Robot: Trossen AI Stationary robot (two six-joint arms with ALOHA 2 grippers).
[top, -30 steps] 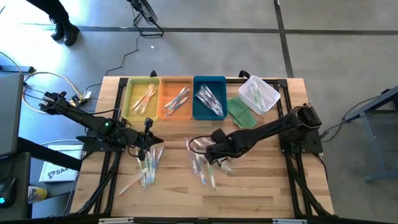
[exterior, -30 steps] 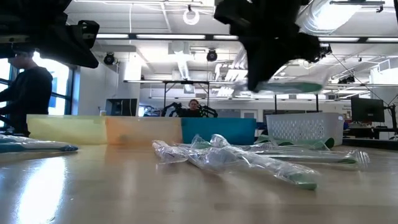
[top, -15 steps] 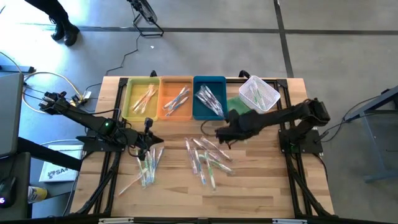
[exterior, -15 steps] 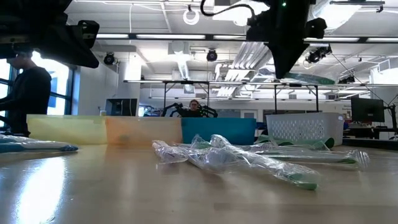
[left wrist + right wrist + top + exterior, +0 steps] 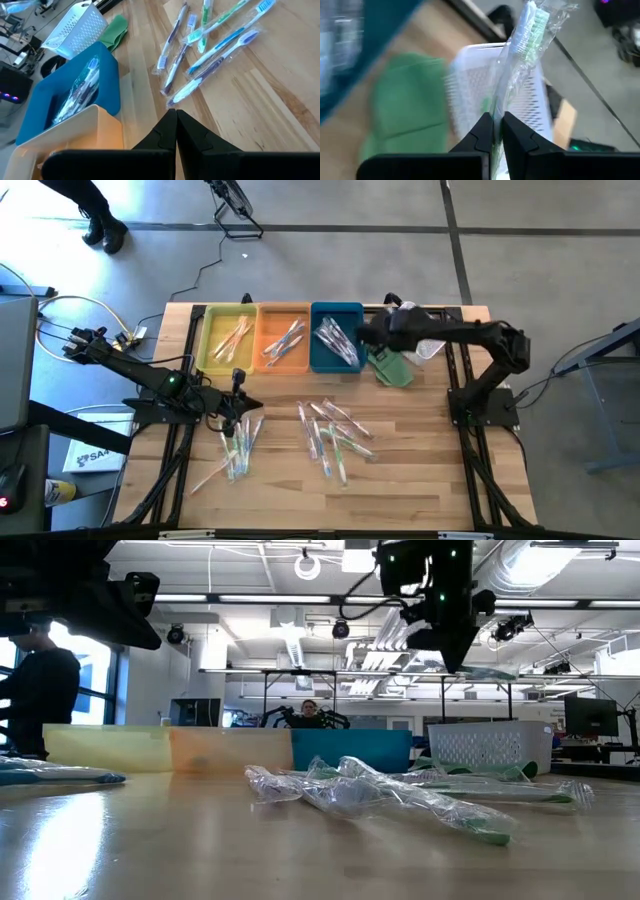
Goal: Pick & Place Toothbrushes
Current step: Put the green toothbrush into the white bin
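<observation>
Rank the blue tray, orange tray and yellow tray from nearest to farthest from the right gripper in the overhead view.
From the right gripper, holding a wrapped toothbrush:
1. Blue tray, right beside it.
2. Orange tray, middle of the row.
3. Yellow tray, far left end.

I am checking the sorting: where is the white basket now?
High view: the basket is at the table's far right, beside the green cloth, partly under the right gripper.

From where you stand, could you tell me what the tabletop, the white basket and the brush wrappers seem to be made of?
Tabletop: apparently wood, with pale strips and visible grain, slightly glossy in the low view.
Basket: probably moulded white plastic, its walls perforated in a regular grid.
Wrappers: thin clear plastic film, crinkled and glinting; the right claw is shut on one wrapped brush.
</observation>
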